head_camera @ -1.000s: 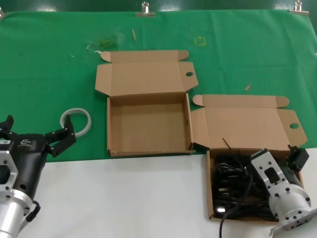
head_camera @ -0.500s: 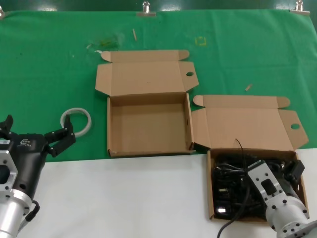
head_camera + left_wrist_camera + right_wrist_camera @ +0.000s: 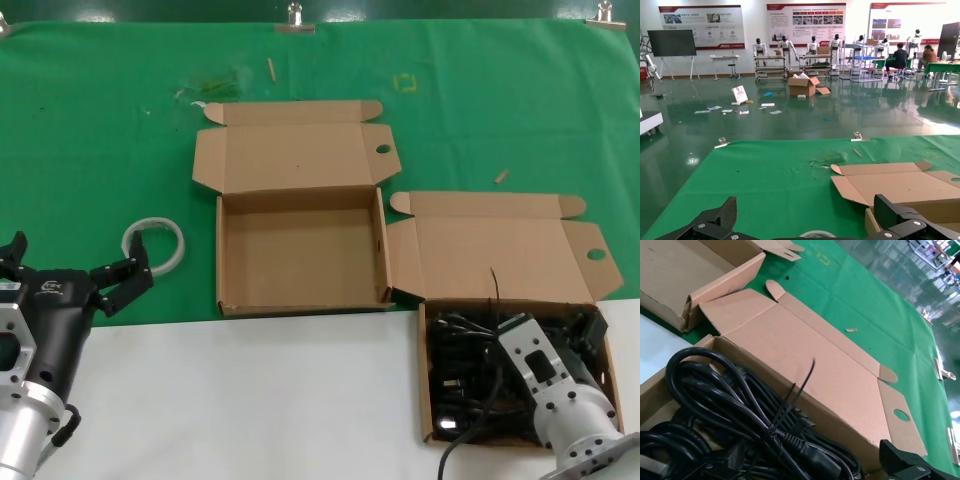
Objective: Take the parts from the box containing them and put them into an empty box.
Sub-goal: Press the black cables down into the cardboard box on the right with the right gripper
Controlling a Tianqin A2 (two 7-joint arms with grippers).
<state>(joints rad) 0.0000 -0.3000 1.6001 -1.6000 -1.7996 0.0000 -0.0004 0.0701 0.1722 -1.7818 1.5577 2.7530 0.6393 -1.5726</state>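
The empty box (image 3: 300, 262) lies open on the green cloth at centre, its lid folded back. To its right, the box containing the parts (image 3: 500, 255) holds a tangle of black cords (image 3: 462, 365), also seen as the cords (image 3: 735, 405) with a moulded plug (image 3: 812, 460) in the right wrist view. My right gripper (image 3: 553, 335) is down inside that box over the cords and is open; one finger (image 3: 902, 461) shows beside the plug and nothing is gripped. My left gripper (image 3: 75, 258) is parked at the near left, open and empty.
A white ring (image 3: 153, 243) lies on the cloth just beyond the left gripper (image 3: 810, 216), left of the empty box. The near strip of table (image 3: 250, 400) is white. Small scraps (image 3: 499, 176) lie on the cloth, and metal clips (image 3: 294, 18) hold its far edge.
My right gripper has stayed almost in place in the box of cords. A thin black tie sticking up has moved right. The left arm has not moved.
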